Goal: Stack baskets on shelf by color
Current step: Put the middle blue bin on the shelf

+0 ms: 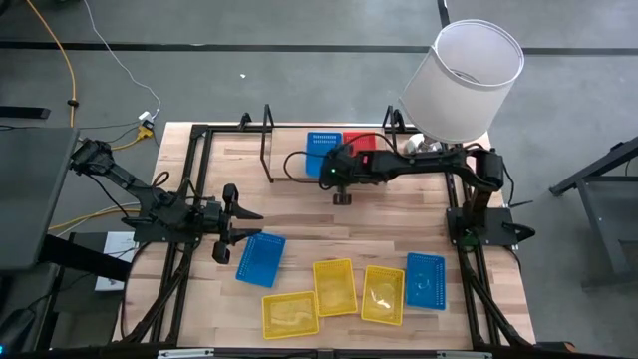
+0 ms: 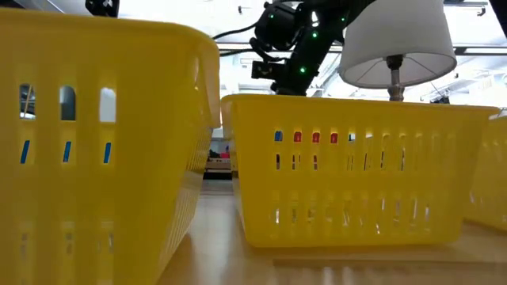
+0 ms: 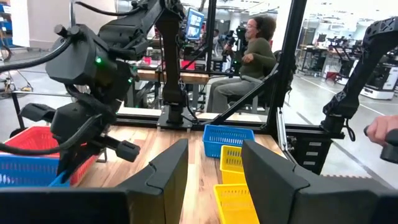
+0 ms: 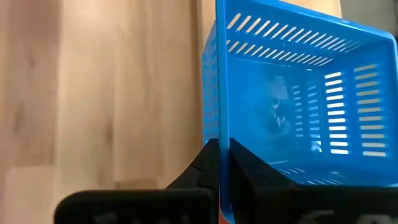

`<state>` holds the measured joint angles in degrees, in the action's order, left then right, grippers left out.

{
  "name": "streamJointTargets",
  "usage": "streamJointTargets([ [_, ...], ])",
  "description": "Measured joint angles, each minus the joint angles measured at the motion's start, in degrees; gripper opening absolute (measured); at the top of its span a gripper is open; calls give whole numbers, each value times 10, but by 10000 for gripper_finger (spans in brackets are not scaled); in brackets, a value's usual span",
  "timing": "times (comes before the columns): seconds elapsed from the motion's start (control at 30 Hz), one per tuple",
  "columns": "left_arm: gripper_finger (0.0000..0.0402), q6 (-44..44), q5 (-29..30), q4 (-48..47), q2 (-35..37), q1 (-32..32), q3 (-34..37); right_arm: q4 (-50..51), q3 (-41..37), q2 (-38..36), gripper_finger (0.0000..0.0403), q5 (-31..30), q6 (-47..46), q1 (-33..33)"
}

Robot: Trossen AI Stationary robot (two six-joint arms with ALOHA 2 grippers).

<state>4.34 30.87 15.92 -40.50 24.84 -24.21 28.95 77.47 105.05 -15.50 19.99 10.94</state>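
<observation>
The shelf (image 1: 289, 172) stands at the table's far side with a blue basket (image 1: 321, 155) and a red basket (image 1: 361, 143) on it side by side. My right gripper (image 1: 335, 172) reaches over the shelf from the right and is shut on that blue basket (image 4: 292, 93). My left gripper (image 1: 242, 225) hovers open at the table's left, beside a second blue basket (image 1: 261, 257) lying flat on the table. Three yellow baskets (image 1: 335, 287) and a third blue basket (image 1: 426, 279) lie along the near edge. In the left wrist view, my left gripper (image 3: 214, 180) is open. My right gripper pinches the blue basket's side wall at its rim (image 4: 219, 132), one finger (image 4: 205, 167) outside and the other finger (image 4: 249, 169) inside. The fingers come from above, pointing down. The basket sits level and open side up; I cannot tell if it is lifted off the shelf board.
A white lamp (image 1: 464, 80) stands at the table's far right corner, over the right arm. The shelf's upright wire end loops (image 1: 267, 130) flank the baskets. Bare wood lies between shelf and near baskets. Beyond the table a person sits (image 3: 252, 59), and a hand (image 3: 382, 134) shows.
</observation>
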Motion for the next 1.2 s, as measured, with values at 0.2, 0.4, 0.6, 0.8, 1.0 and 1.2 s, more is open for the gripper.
streamJointTargets([
  [0.2, 140, 0, 0, 0, 0, 0, 0, 30, 0, -1, 0, -27, 0, 0],
  [0.4, 140, 0, 0, 0, 0, 0, 0, 30, 0, -1, 0, -42, -7, 7],
  [0.6, 140, 0, 0, 0, 0, 0, 0, 26, 0, -1, 0, -28, -17, 26],
  [0.8, 140, 0, 0, 0, 0, 0, 0, -12, 0, -1, 0, 14, -10, 35],
  [1.0, 140, 0, 0, 0, 0, 0, 0, -19, 0, -1, 0, 25, 18, 43],
  [1.2, 140, 1, 0, 0, 0, 0, 0, -13, 0, -1, 0, 51, 1, 57],
])
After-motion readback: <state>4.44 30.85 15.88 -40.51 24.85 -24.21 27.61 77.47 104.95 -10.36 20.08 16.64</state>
